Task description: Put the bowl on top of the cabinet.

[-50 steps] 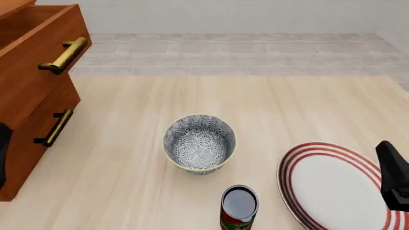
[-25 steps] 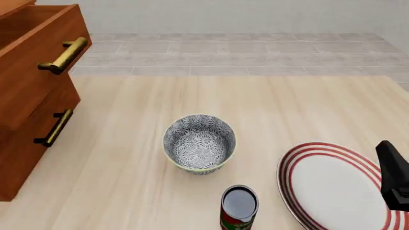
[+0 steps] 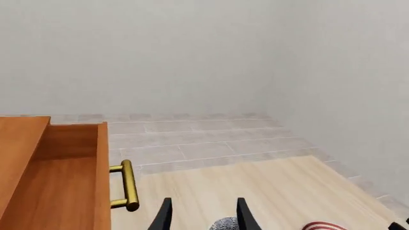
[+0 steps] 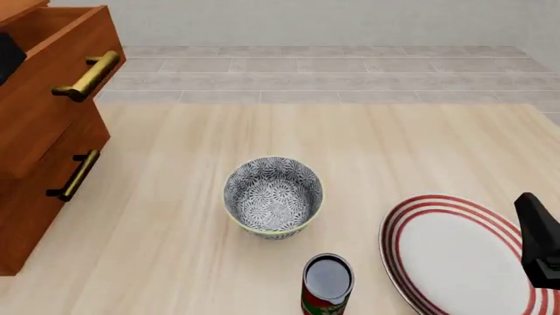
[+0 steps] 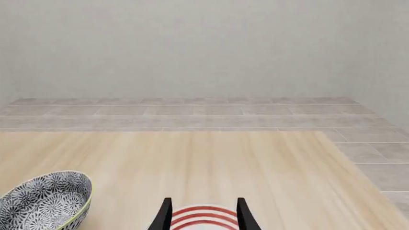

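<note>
The bowl, grey-blue and white floral with a pale rim, stands upright on the table near the middle; its edge also shows in the right wrist view. The reddish-brown cabinet fills the left side, its top drawer pulled out, with brass handles. My left gripper is open and empty, high beside the cabinet's drawer; a dark part of it shows at the front view's upper left edge. Open and empty too, my right gripper hovers over the plate, right of the bowl.
A white plate with red rings lies at the front right of the table. In front of the bowl stands a can with a dark top. Beyond the table's far edge is tiled floor and a pale wall.
The left arm's dark part left the lower left edge of the front view and now shows at the upper left, by the cabinet's top drawer. Bowl, can, plate and right gripper have not moved.
</note>
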Controlling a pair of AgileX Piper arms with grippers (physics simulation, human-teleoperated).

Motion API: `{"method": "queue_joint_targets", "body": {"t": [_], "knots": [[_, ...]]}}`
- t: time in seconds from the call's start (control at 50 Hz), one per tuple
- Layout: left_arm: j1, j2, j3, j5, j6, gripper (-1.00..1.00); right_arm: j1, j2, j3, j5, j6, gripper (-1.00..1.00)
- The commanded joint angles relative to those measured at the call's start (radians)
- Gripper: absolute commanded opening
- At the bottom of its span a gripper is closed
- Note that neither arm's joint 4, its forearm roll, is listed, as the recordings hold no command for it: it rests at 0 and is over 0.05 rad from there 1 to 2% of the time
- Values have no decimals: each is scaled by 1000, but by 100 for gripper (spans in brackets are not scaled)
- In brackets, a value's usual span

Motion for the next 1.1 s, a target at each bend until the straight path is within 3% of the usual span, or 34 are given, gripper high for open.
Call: {"method": "queue_joint_targets", "body": {"t": [0.02, 0.18, 0.42, 0.58, 1.1], "knots": [[-7, 152, -60, -52, 9, 100, 0, 3, 0, -2, 1, 100], [-3, 284, -116, -68, -30, 100, 0, 3, 0, -3, 0, 100], [-1, 434, -178, -92, -33, 100, 0, 6, 0, -6, 0, 100], [19, 576, -210, -104, -94, 100, 0, 4, 0, -4, 0, 100], [-21, 753, -192, -132, -112, 100, 0, 5, 0, -5, 0, 100]]}}
